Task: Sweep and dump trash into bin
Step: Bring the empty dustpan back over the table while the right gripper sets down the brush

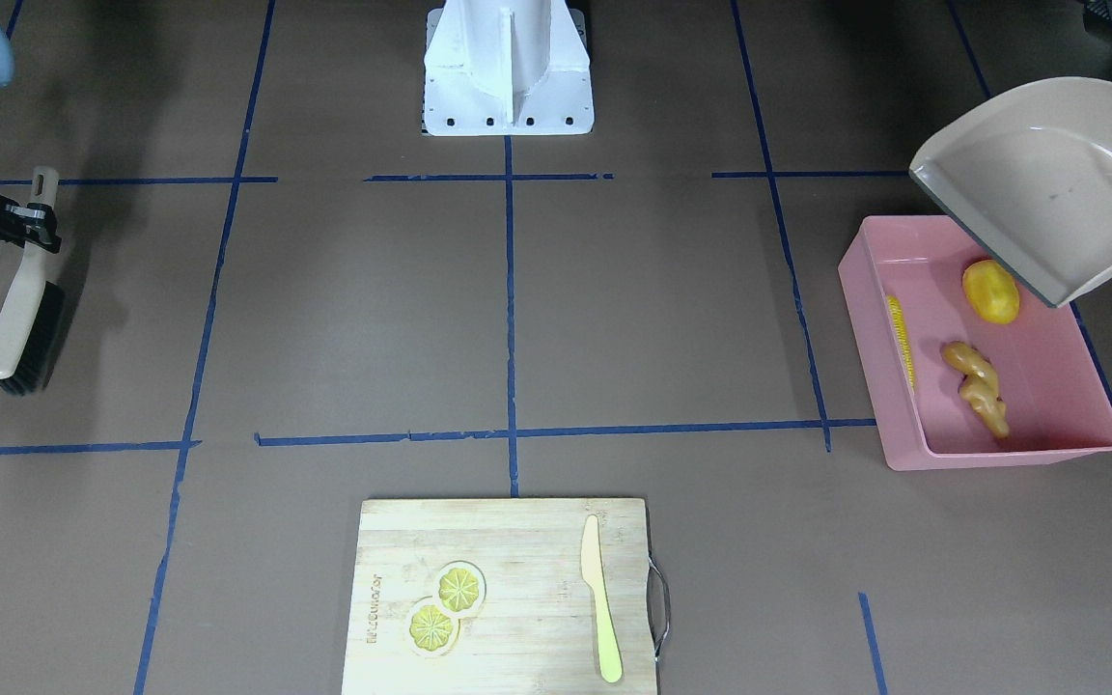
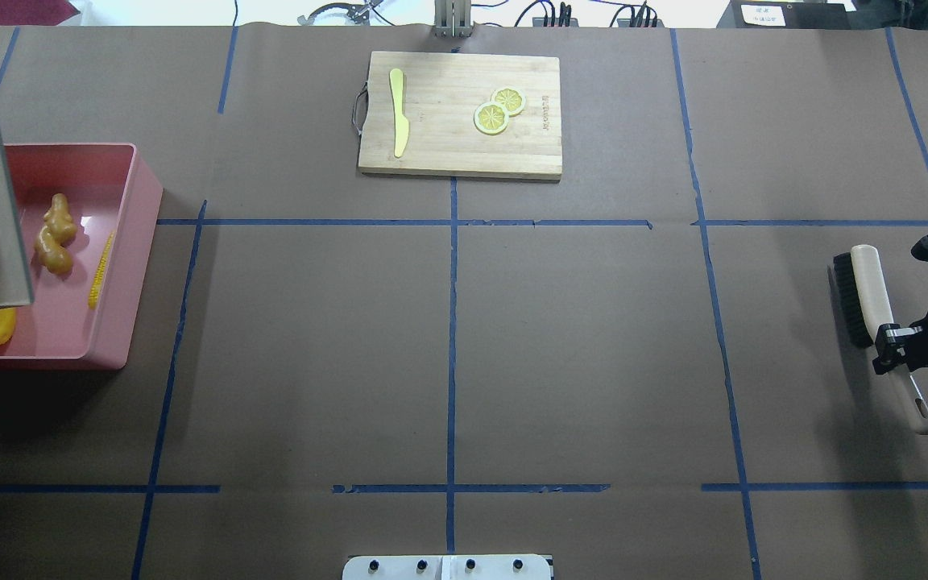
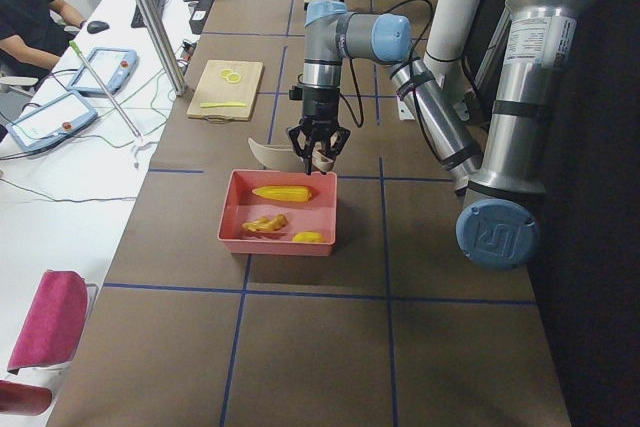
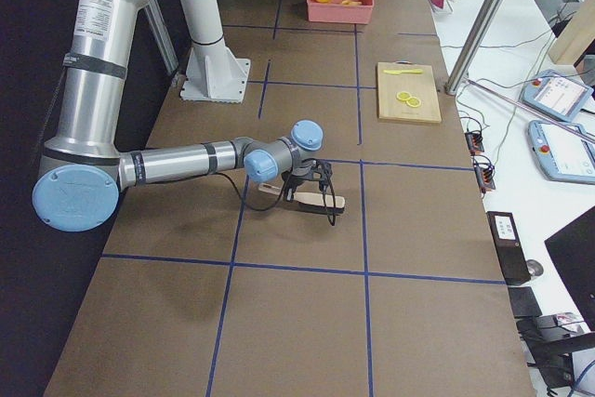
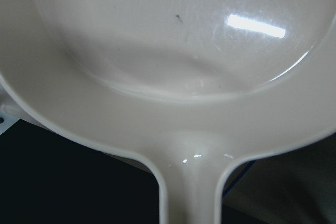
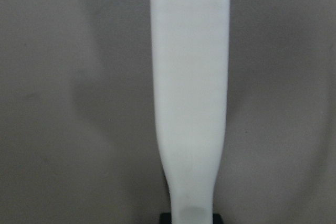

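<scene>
The pink bin [image 1: 1048,454] stands on the robot's left side of the table. In it lie the corn cob [image 1: 901,338], the potato-like lump [image 1: 990,291] and the ginger root [image 1: 979,386]. The beige dustpan [image 1: 1048,193] hangs tilted and empty over the bin's back edge; its pan fills the left wrist view [image 5: 168,51]. My left gripper [image 3: 318,152] is shut on the dustpan's handle. My right gripper [image 2: 895,342] is shut on the handle of the black-bristled brush [image 2: 863,294], low over the table at the far right.
A wooden cutting board [image 1: 517,541] with two lemon slices [image 1: 445,608] and a pale yellow knife [image 1: 600,598] lies at the table's far edge. The white robot base [image 1: 508,68] stands at the near edge. An operator [image 3: 25,7] sits beyond the table.
</scene>
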You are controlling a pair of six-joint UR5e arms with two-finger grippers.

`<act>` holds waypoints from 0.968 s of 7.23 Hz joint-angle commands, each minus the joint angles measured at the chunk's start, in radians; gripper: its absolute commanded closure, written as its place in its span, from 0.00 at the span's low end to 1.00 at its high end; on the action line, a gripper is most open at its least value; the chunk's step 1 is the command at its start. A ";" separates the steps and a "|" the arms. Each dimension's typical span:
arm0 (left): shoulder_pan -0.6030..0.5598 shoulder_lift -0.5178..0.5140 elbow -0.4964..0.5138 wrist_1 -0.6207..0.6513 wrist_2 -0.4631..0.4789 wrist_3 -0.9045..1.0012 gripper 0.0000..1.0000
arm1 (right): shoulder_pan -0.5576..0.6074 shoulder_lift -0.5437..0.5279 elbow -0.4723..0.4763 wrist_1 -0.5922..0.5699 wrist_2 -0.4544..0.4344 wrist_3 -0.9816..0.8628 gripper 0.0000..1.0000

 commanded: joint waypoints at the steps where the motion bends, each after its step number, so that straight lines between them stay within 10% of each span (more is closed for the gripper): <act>1: 0.000 -0.031 -0.003 0.000 -0.090 -0.013 0.96 | 0.000 0.004 -0.003 0.003 0.002 0.002 0.90; 3: 0.002 -0.040 0.004 -0.015 -0.163 -0.024 0.95 | -0.002 0.011 -0.001 0.003 0.004 0.002 0.48; 4: 0.003 -0.058 0.007 -0.015 -0.182 -0.024 0.95 | -0.002 0.011 -0.001 0.004 -0.001 0.002 0.09; 7: 0.023 -0.104 0.007 -0.018 -0.284 -0.045 0.95 | 0.001 0.011 0.014 0.007 -0.009 0.002 0.00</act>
